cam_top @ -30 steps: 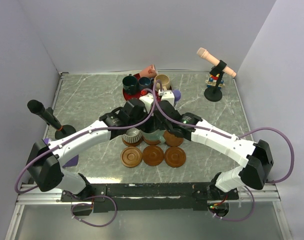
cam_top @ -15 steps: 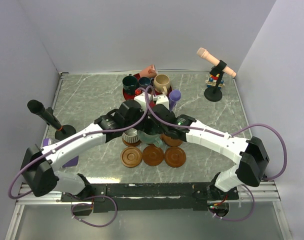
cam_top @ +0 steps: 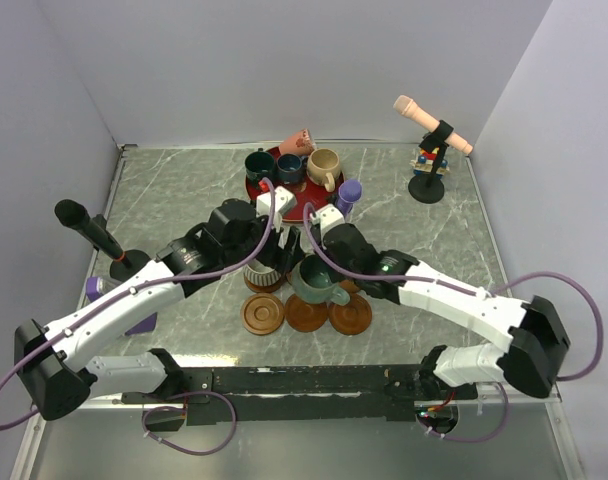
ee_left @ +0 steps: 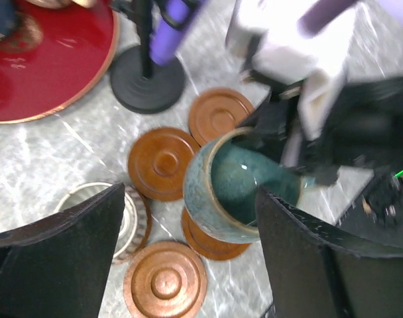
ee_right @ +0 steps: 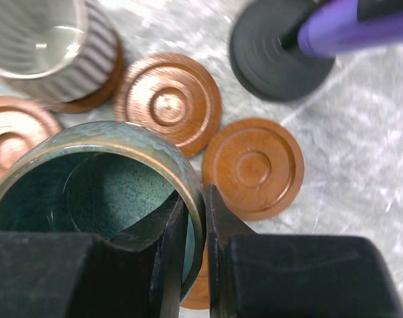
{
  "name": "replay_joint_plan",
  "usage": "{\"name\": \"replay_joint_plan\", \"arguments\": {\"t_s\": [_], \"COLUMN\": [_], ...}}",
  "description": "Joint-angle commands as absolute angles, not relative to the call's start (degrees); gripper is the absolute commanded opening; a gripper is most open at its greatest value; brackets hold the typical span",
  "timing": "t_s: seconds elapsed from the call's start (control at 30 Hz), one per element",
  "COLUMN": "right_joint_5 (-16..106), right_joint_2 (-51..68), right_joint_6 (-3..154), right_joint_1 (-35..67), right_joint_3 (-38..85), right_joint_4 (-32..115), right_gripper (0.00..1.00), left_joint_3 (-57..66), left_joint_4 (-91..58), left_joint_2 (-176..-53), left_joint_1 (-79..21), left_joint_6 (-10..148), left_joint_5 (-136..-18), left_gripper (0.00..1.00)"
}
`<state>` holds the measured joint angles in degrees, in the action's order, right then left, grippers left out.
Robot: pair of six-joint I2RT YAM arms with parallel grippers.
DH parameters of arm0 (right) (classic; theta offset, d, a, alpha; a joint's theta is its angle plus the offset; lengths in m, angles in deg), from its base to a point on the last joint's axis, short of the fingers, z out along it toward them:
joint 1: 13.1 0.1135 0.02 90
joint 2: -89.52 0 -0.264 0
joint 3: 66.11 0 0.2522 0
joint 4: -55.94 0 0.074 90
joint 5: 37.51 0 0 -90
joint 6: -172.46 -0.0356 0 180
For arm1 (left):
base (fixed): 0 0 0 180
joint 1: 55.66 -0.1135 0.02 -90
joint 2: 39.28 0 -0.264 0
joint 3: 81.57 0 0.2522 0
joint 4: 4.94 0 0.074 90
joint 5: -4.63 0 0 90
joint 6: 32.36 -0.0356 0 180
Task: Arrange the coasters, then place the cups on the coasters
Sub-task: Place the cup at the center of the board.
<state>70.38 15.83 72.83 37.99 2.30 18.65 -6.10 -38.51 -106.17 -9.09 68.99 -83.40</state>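
The right tool [ee_right: 193,199] pinches the teal cup [ee_right: 89,192] by its rim; the left tool [ee_left: 191,199] stands wide

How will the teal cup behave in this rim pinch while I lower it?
The teal cup looks glazed and thick-walled, so probably heavy for its size and slippery. The right gripper pinches only one spot of the rim, so it may swing or tilt. It looks ceramic, likely to chip if set down hard.

Teal cup [cam_top: 317,281] — seemingly aloft (right gripper [cam_top: 328,266]) — over the coasters [cam_top: 351,314]
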Motion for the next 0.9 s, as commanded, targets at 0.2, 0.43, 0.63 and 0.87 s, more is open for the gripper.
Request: {"name": "replay_joint_plan", "arguments": {"t_s": [0.2, 0.43, 0.63, 0.87], "right_joint_5": [61.28, 62.42, 62.86, 64.88], "right_joint_2": [24.04, 23.25, 22.20, 19.12], "right_joint_6": [84.04, 84.92, 84.92, 82.55], "right_joint_1": [37.70, 37.88, 37.97, 38.76], "right_joint_3": [1.09, 2.06, 2.76, 4.95], "right_joint_4": [30.23, 28.91, 28.74, 27.24], "right_gripper": [0.00, 0.00, 0.00, 0.00], "left_joint_3": [-5.15, -4.09, -4.62, -5.32], "left_joint_4": [-37.86, -38.03, -37.07, -37.24], "left_joint_2": [-108.79, -113.71, -115.30, -116.62], "left_joint_1": [-11.18, -11.19, -11.10, -9.69], "left_joint_6": [67.83, 68.36, 69.15, 68.89], "left_joint_5": [-71.23, -73.94, -77.46, -79.13], "left_gripper": [0.86, 0.81, 0.68, 0.50]}}
